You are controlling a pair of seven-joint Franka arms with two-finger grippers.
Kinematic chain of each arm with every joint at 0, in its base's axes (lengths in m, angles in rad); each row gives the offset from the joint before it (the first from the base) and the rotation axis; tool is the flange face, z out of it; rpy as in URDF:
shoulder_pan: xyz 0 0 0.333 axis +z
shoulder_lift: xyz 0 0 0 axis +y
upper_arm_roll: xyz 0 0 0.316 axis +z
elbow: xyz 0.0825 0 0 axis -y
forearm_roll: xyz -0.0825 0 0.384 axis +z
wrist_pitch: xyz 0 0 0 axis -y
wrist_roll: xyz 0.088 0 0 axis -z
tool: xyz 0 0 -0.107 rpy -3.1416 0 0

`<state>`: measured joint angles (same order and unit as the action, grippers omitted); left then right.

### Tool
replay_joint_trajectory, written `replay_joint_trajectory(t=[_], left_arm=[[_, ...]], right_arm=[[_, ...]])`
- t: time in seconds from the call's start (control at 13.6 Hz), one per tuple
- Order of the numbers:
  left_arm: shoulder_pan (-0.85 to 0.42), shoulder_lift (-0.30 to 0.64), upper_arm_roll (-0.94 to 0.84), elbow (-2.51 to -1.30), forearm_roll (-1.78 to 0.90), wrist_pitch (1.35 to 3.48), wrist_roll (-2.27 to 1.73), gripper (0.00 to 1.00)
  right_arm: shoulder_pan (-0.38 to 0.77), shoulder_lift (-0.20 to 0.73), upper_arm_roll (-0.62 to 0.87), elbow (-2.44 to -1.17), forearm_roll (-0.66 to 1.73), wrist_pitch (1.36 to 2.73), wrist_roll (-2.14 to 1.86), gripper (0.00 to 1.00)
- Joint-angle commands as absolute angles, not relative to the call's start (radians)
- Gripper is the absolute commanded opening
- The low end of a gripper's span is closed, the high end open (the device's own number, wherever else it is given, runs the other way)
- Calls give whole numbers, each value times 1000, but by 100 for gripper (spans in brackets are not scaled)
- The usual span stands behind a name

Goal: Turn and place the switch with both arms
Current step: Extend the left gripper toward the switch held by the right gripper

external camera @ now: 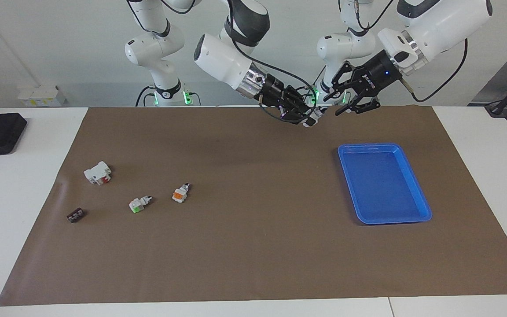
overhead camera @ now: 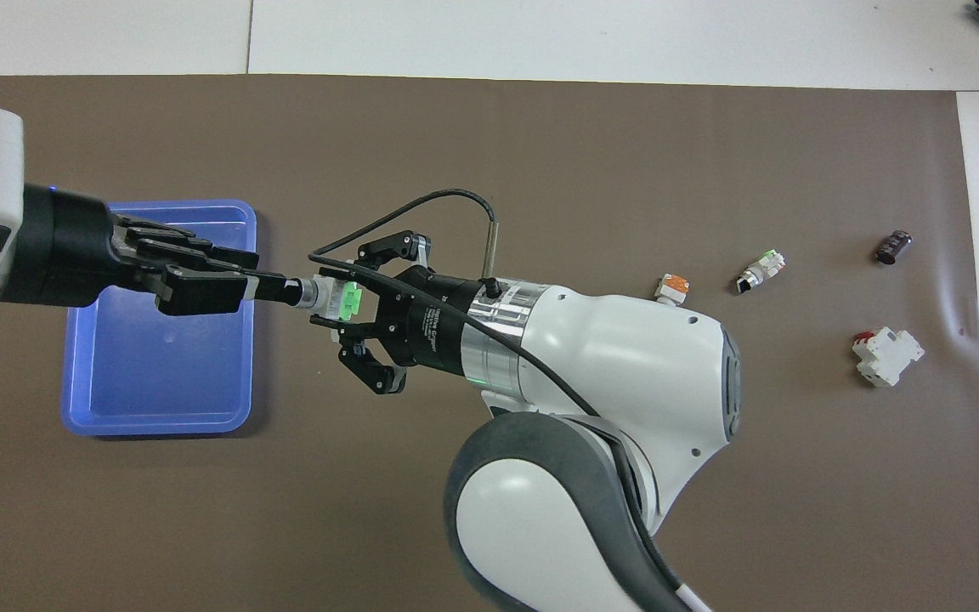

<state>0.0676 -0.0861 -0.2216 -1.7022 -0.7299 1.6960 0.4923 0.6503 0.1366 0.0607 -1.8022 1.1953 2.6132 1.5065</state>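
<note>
Right gripper (external camera: 308,119), facing view: I found it clamped on the switch (external camera: 316,114), held in the air above the brown mat (external camera: 253,255), over the strip nearest the robots. The stem end of the switch pointed toward the left gripper (external camera: 333,103). That gripper hung level with it, fingers half open, tips just beside the stem end. I could not confirm contact from this view. The blue tray (external camera: 370,145) lay on the mat toward the left arm's end of the table and held nothing. Two other switches (external camera: 180,193) lay toward the right arm's end. With them lay a white block with a red part (external camera: 98,172) and a small dark strip (external camera: 75,215).

Overhead view: the green face of the held switch showed upward between the right gripper's fingers, beside the tray's edge. The black stem tip ran straight into the tips of the left gripper, which overlapped the tray's corner. This view showed that gripper edge-on, so its opening did not show.

Assessment: I judged this to be the handover, not yet completed. To do it well, I would ease the left gripper along the stem's axis until its pads cover the white body, not the thin tip. I would close it fully before the right gripper lets go. A grip on the stem alone could let the part swing.
</note>
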Motion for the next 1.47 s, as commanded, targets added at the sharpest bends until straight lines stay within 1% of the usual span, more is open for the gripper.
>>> replay_joint_trajectory(t=[0.0, 0.29, 0.66, 0.88, 1.03, 1.1, 1.25, 1.32, 1.39], left_arm=[[57, -112, -218, -1726, -730, 1710, 554, 50], [51, -114, -216, -1733, -726, 1723, 584, 50], [15, -153, -218, -1824, -669, 1818, 629, 48], [15, -155, -218, -1825, -669, 1815, 627, 45], [14, -156, -218, -1825, -669, 1809, 627, 40], [14, -156, -218, -1825, -669, 1804, 624, 36], [14, -156, -218, -1825, -669, 1789, 615, 24], [14, -158, -218, -1825, -669, 1776, 612, 23], [15, -160, -218, -1825, -669, 1766, 604, 18]], right_arm=[[647, 138, 69, -1802, 1209, 2632, 1471, 0], [647, 138, 69, -1802, 1209, 2632, 1471, 0], [647, 138, 68, -1801, 1209, 2632, 1471, 0], [647, 138, 67, -1802, 1209, 2632, 1471, 0], [647, 138, 69, -1802, 1209, 2632, 1471, 0], [647, 138, 68, -1802, 1209, 2632, 1471, 0], [647, 138, 69, -1801, 1209, 2632, 1471, 0], [647, 138, 68, -1802, 1209, 2632, 1471, 0], [647, 138, 67, -1802, 1209, 2632, 1471, 0]])
